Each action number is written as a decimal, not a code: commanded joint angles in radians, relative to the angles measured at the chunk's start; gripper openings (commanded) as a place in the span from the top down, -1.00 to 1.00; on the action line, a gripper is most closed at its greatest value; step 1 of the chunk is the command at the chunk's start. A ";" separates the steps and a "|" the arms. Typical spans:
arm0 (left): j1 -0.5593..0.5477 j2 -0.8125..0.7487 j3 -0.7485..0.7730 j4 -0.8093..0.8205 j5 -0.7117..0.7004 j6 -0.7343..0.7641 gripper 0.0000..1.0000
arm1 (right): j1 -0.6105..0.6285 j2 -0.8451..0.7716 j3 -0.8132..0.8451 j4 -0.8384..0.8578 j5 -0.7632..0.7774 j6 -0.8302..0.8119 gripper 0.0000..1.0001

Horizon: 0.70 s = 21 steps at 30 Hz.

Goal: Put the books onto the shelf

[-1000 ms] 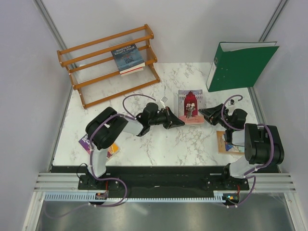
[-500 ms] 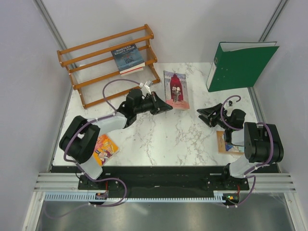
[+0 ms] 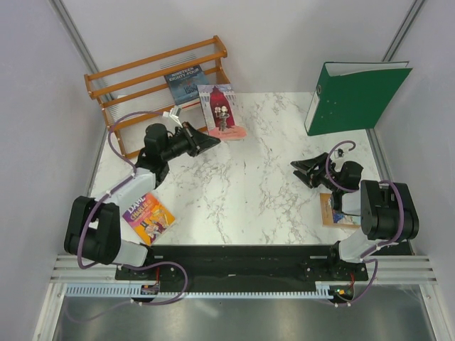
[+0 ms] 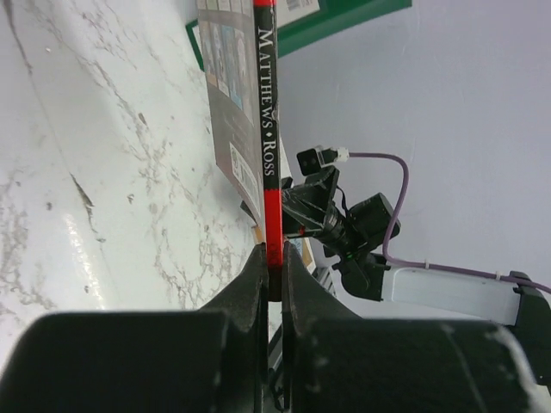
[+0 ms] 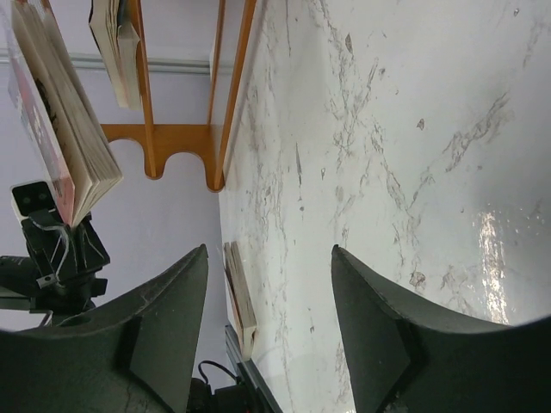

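The left gripper (image 3: 204, 139) is clamped on the bottom of the spine of a thin pink-and-red paperback (image 3: 222, 112). It holds the book in the air at the right end of the orange-brown wooden slatted shelf (image 3: 135, 89); whether book and shelf touch cannot be told. In the left wrist view the fingers (image 4: 255, 284) pinch the black-and-red spine, where white capitals read "MATTHEWS • ROSS". The cover picture, a red arch with small figures, faces up.

A dark blue paperback (image 3: 185, 82) lies on the shelf's middle slats. Its white title seems to read "NINETEEN EIGHTY-FOUR".

A yellow-and-purple paperback (image 3: 147, 215) lies flat on the white marble-patterned table (image 3: 270, 185) near the left arm, with "DAHL" in large letters. An orange-brown paperback (image 3: 331, 211) lies partly under the right arm.

The right gripper (image 3: 306, 172) hovers low over the table with its jaws wide apart and nothing between them.

A large green ring binder (image 3: 355, 96) stands at the far right corner; its spine label is too small to read.
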<state>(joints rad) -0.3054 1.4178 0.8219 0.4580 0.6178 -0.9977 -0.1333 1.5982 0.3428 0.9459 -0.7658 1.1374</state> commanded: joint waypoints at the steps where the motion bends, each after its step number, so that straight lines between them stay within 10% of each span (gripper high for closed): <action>1: 0.072 -0.020 -0.010 0.060 0.097 -0.022 0.96 | 0.003 0.003 -0.002 0.044 -0.009 -0.013 -0.33; 21: 0.279 0.193 0.005 0.531 0.329 -0.498 0.96 | 0.003 0.016 -0.005 0.067 -0.012 -0.001 -0.34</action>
<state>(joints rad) -0.0505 1.5894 0.7990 0.8383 0.8700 -1.3689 -0.1333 1.6054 0.3428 0.9516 -0.7662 1.1385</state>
